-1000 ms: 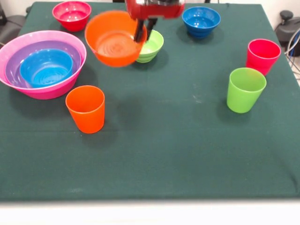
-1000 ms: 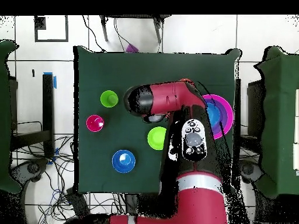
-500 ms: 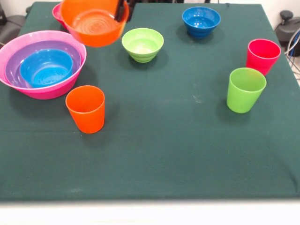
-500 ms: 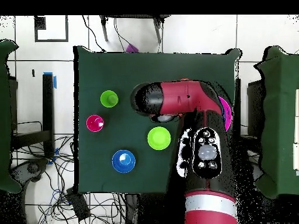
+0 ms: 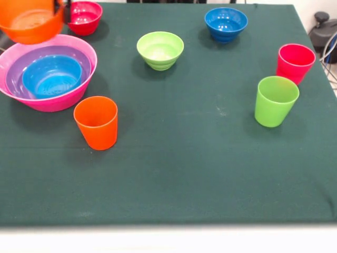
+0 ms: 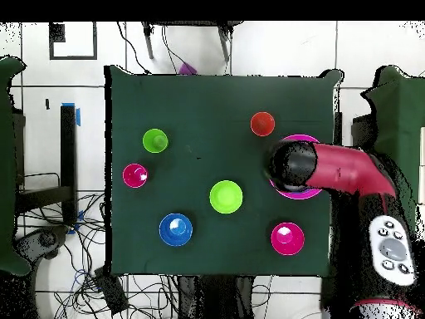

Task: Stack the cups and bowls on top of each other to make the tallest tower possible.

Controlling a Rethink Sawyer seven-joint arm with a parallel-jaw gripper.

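1. Since a second ago I have carried the orange bowl (image 5: 29, 22) from above the green bowl (image 5: 160, 49) across to the far left, where it hangs above the rear rim of the tower (image 5: 79, 84). Stacking is close at hand.
2. Nearest me, the orange cup (image 5: 96, 122) stands upright on the table (image 5: 184, 174), just beside the tower.
3. Further right, the green cup (image 5: 275, 100) and red cup (image 5: 294, 62) stand apart, untouched.
4. Tower so far: pink bowl, purple bowl (image 5: 16, 71) and light blue bowl (image 5: 51, 75), nested.
5. Far row: red bowl (image 5: 84, 17) and dark blue bowl (image 5: 226, 23) remain loose.
6. Claw (image 5: 60, 8): only a dark tip shows at the orange bowl's rim; judged clenched on that rim, since the bowl hangs unsupported.
7. Overhead, the arm (image 6: 332, 170) covers the tower.
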